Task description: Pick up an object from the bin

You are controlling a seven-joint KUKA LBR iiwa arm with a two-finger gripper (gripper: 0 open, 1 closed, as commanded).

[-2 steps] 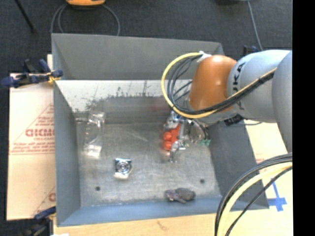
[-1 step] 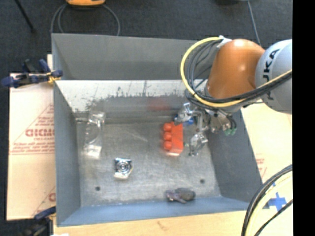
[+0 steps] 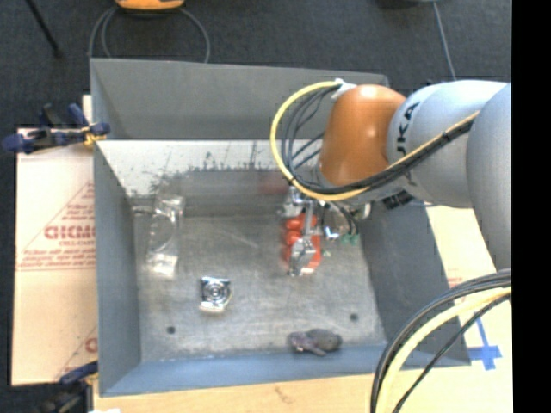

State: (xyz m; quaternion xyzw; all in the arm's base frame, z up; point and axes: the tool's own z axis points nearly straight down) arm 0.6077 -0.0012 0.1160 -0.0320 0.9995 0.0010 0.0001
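My claw [image 3: 300,263] low over bin [image 3: 112,231] floor, right of centre, at small red thing [image 3: 297,228]. Clenched or released: cannot tell. Nothing lifted yet, I judge; grasp and raise remain. Silver piece [image 3: 215,293] left, untouched.

Bin [image 3: 112,256]: grey all over, floor flecked with dark specks
Wrist cover [image 3: 362,136]: bright orange
Plastic piece [image 3: 164,235]: clear, glinting white
Metal piece [image 3: 215,293]: shiny silver
Lump [image 3: 314,342]: dull dark grey
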